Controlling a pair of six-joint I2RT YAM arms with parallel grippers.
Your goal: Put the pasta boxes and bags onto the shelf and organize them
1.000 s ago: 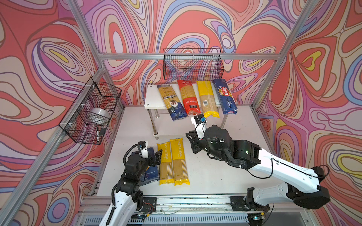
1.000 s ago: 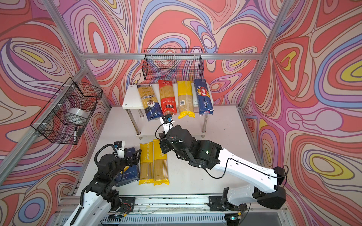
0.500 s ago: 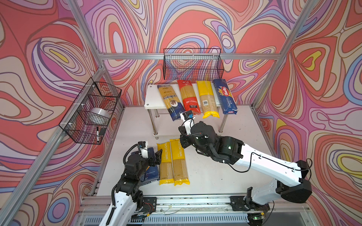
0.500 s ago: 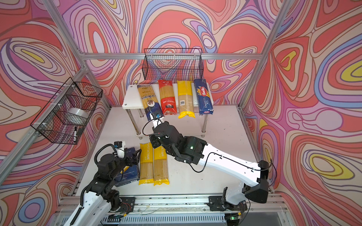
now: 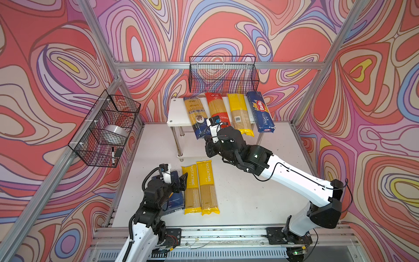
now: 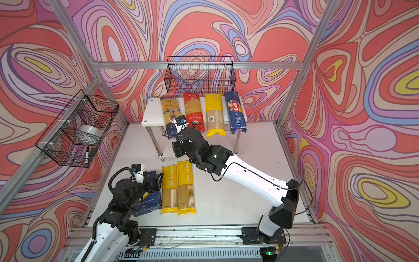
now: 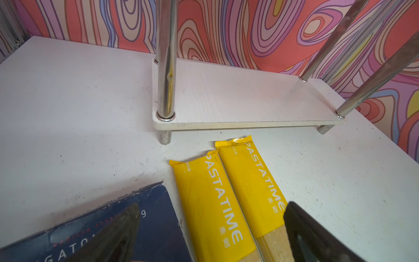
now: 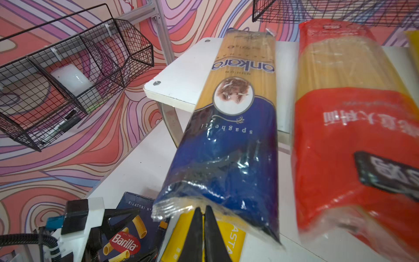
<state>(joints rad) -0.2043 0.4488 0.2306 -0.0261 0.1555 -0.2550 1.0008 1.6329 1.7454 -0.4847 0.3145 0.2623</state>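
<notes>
The shelf (image 5: pixel 176 113) holds a gold-and-navy bag (image 5: pixel 196 115), a red-ended bag (image 5: pixel 215 106), a yellow-ended bag (image 5: pixel 238 111) and the long Barilla spaghetti box (image 5: pixel 260 113), all overhanging its front edge. Its lower board (image 7: pixel 238 97) is bare. Two yellow PASTATIME bags (image 5: pixel 191 188) (image 5: pixel 207 186) lie side by side on the table. The wide Barilla box (image 5: pixel 174 199) lies left of them, half under my left arm. My left gripper (image 7: pixel 210 226) hangs open above the box and the nearer bag. My right gripper (image 8: pixel 201 213) is shut on nothing, tips at the navy bag's (image 8: pixel 226 158) crimped end.
A black wire basket (image 5: pixel 223 74) hangs on the back wall just above the shelf. Another wire basket (image 5: pixel 106 127) on the left wall holds a tape roll and a marker. Aluminium frame posts stand at the corners. White table (image 5: pixel 249 199) lies bare right of the yellow bags.
My right arm has swung left and toward the shelf, bringing its shut gripper to the navy bag's overhanging end. The left arm and the other packages have stayed put; the navy bag's overhanging end has shifted left.
</notes>
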